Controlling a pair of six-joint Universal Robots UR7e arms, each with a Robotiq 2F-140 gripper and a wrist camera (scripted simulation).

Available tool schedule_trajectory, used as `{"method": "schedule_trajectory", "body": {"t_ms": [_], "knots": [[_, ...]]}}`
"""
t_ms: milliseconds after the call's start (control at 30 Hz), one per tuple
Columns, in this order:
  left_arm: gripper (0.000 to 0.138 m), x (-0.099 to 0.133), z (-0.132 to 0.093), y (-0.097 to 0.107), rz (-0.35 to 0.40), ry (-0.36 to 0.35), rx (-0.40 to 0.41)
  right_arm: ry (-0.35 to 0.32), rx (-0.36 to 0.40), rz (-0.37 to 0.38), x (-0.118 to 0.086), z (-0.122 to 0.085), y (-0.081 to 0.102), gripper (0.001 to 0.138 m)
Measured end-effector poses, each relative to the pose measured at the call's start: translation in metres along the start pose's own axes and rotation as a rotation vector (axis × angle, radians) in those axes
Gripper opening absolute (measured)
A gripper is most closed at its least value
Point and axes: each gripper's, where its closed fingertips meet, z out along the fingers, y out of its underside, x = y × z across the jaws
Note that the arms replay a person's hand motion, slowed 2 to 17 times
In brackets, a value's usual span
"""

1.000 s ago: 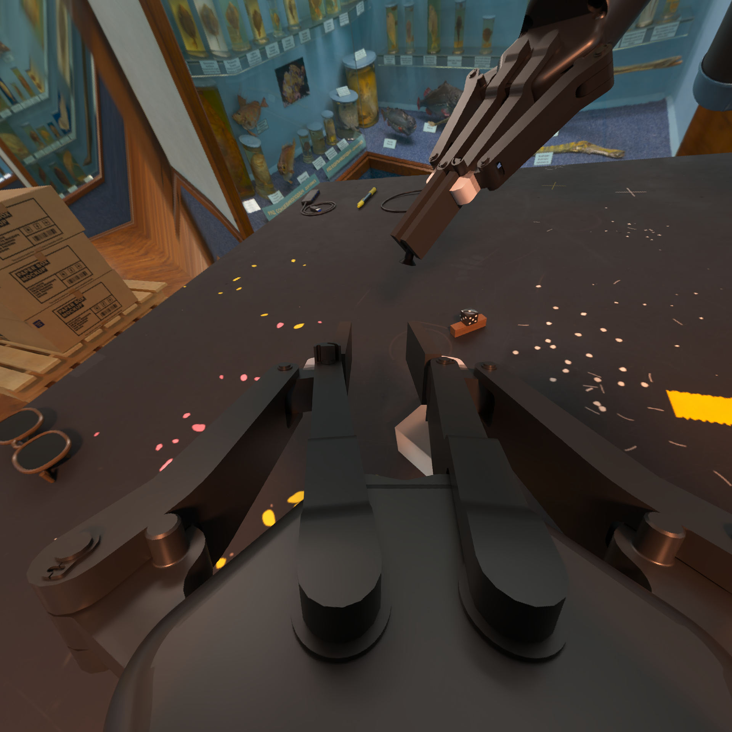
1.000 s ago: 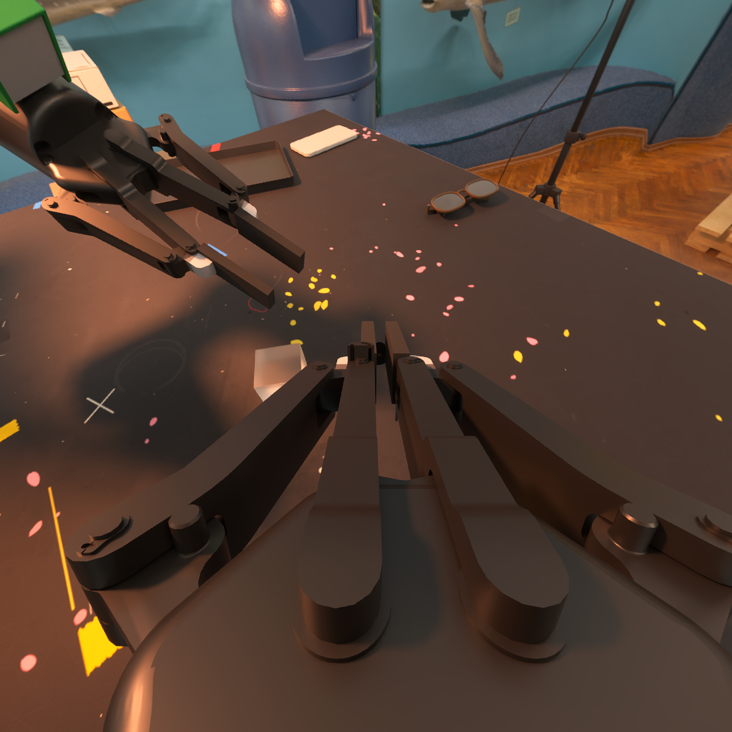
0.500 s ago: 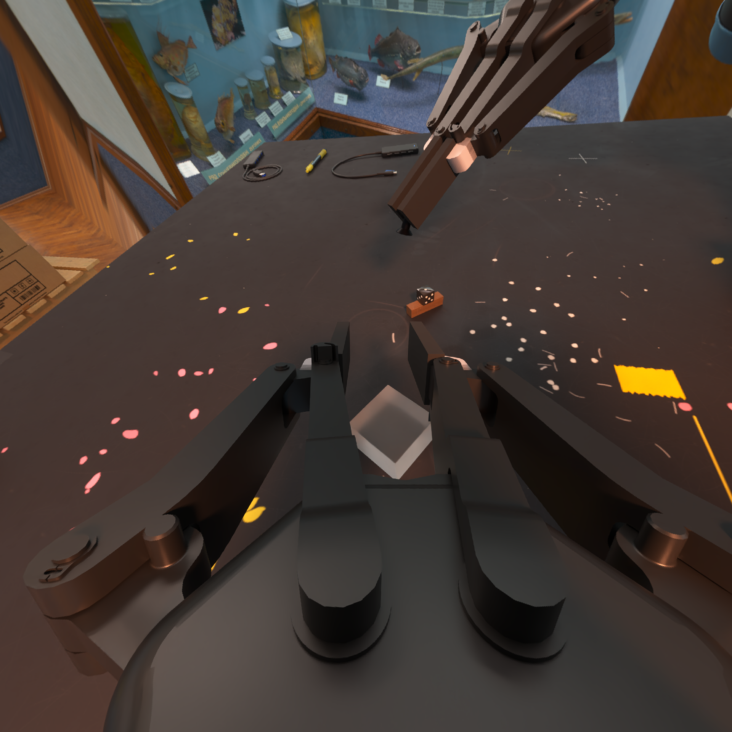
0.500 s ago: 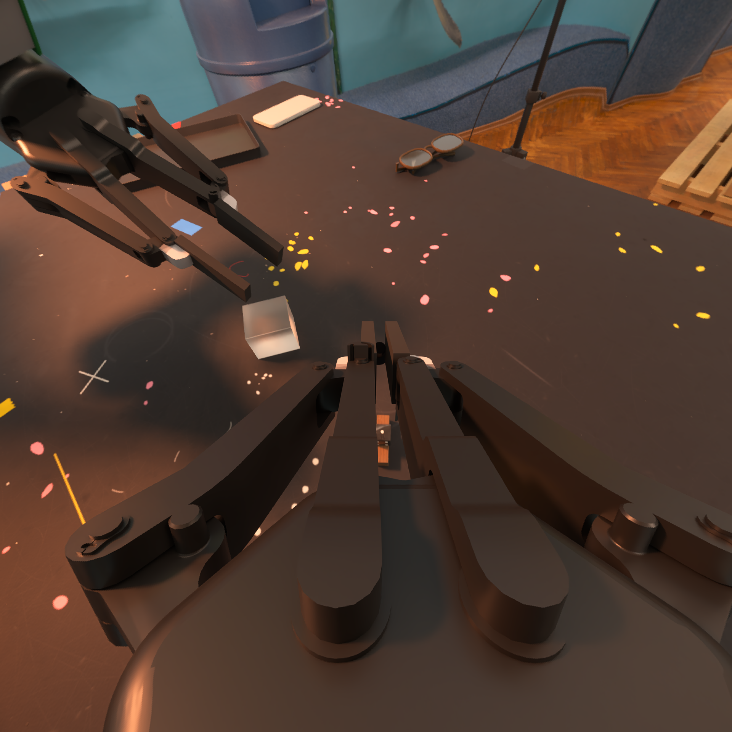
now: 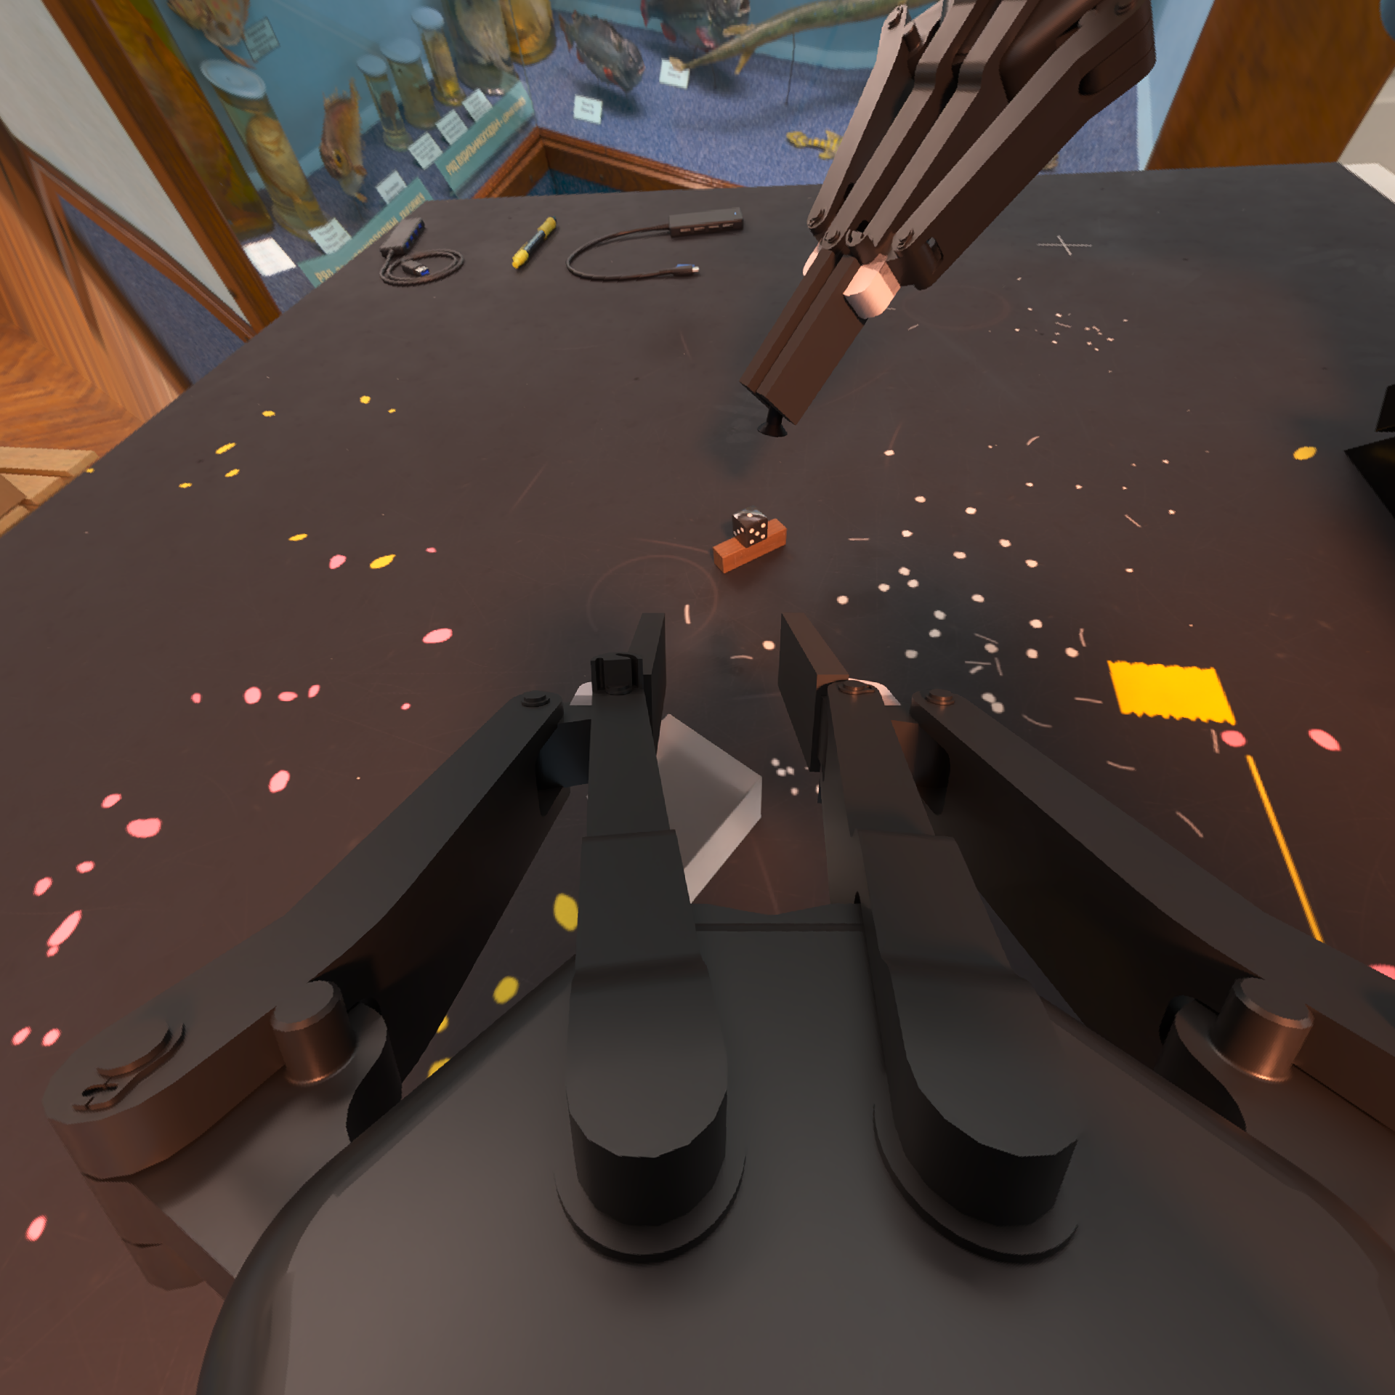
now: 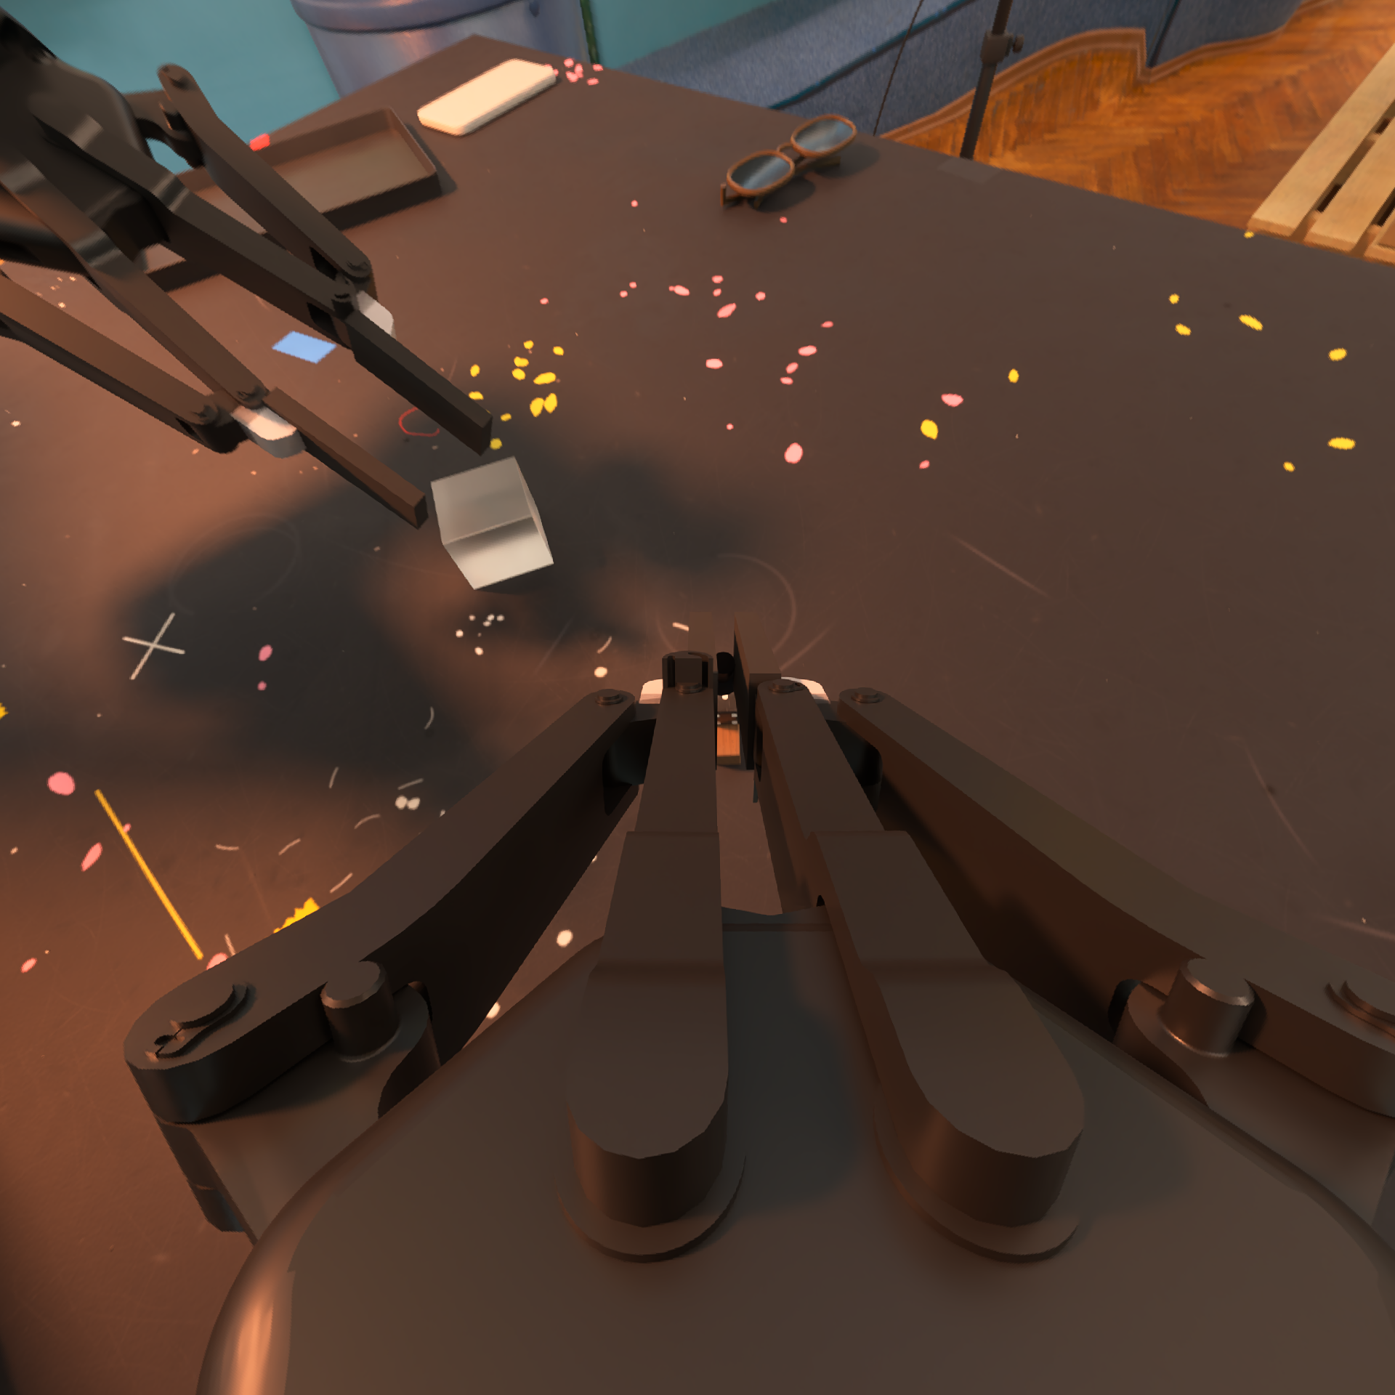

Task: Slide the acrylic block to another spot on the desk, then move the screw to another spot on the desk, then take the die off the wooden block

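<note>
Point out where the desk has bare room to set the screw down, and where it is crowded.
Bare desk lies between the yellow marker and the wooden block carrying the die. Another patch lies right of the glasses. It is crowded around the acrylic block, where the left gripper hangs open, and by the tray.

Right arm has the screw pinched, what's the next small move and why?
Probably lower the right end effector, then open. Its fingers are shut on the screw, whose head hangs well above the desk, clear of the die and wooden block. The exact height isn't certain from these views.
</note>
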Motion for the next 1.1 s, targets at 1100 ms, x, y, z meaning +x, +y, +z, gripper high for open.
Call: {"method": "schedule_trajectory", "body": {"t_ms": [1100], "knots": [[0.046,0.062,0.045,0.011,0.02,0.075,-0.144,0.06,-0.181,-0.02,-0.002,0.018,0.083,0.008]]}}
